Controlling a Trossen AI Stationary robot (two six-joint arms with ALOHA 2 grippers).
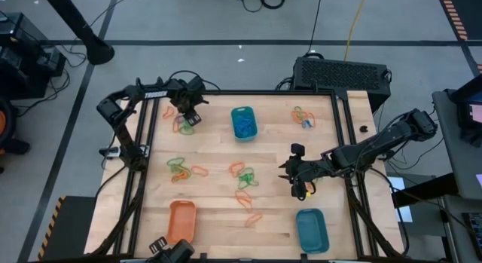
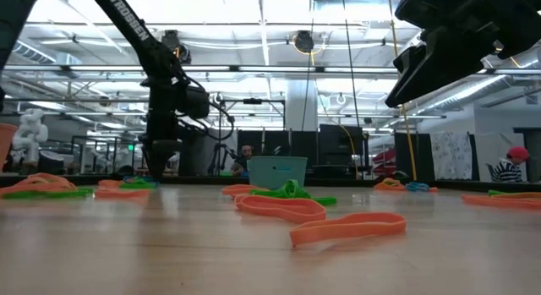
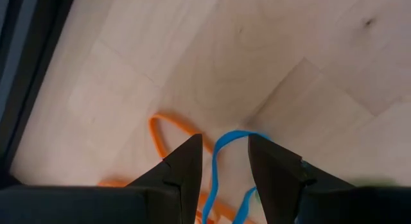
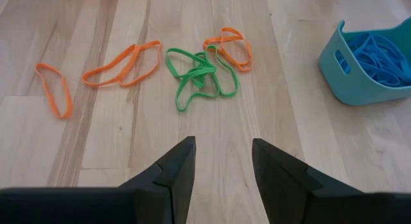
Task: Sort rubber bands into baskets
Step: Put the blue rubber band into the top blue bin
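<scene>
One blue rubber band (image 3: 221, 163) lies between the left gripper (image 3: 223, 161)'s parted fingers, not yet pinched, left of the filled teal basket (image 1: 243, 123). Close squarely, lift clear of orange bands (image 3: 168, 131). Right gripper (image 4: 221, 161) hovers open, empty.

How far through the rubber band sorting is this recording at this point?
Early on. Done: the teal basket at the far side already holds blue bands. In hand: the left gripper has a blue rubber band between its parted jaws, over the table's far left pile. The right gripper hovers open and empty. Left: orange and green bands lie scattered, and the orange basket and near teal basket look empty.
</scene>
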